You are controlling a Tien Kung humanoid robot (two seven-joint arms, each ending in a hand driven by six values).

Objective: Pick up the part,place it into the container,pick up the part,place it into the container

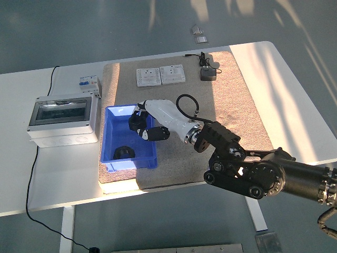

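Observation:
My right hand (145,126), white-shelled with black fingers, hangs over the blue container (108,138), above its right half. Its fingers are curled around a small black part (151,133), which they mostly hide. Another black round part (125,153) lies on the container's floor near the front. The right forearm (247,171) reaches in from the lower right across the tan mat (231,110). My left arm is out of view.
A grey electrical box (63,118) with a clear lid stands left of the container, with a small breaker (88,83) behind it. Two white socket plates (160,75) and a black adapter (208,74) with its cable lie at the mat's far edge.

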